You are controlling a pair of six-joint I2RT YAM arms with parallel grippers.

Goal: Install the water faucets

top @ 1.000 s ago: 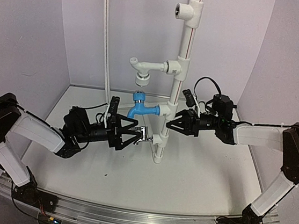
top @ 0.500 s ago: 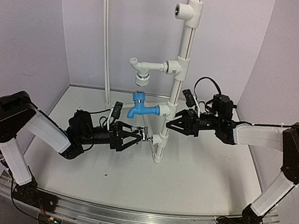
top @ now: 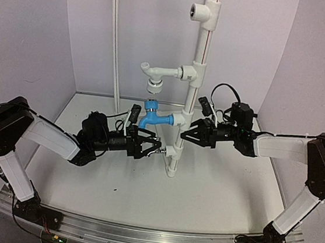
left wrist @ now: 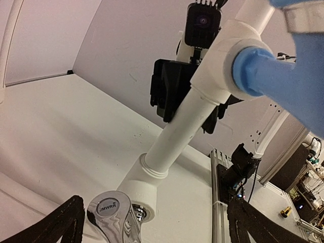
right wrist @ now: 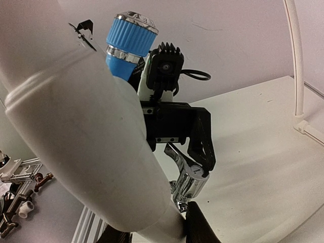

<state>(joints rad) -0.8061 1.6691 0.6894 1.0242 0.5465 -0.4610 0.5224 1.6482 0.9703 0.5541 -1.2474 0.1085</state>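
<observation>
left arm (top: 49, 138) rolled, nearer pipe (top: 197, 55) | silver faucet (left wrist: 115, 216) cap: JMWRR

The left arm (top: 46, 139) and right arm (top: 280, 146) are clad in white shells with black joints; black fingers (left wrist: 255, 223) and looped black cables (top: 224, 86) are seen.

The small faucet (left wrist: 114, 217) at the foot of the white pipe (left wrist: 177, 136) is mirror-bright chromed metal with a polished round cap. The pipe is smooth white plastic with a soft sheen, and the blue tap (top: 151, 119) higher up it is smooth plastic ringed with shiny metal.
</observation>
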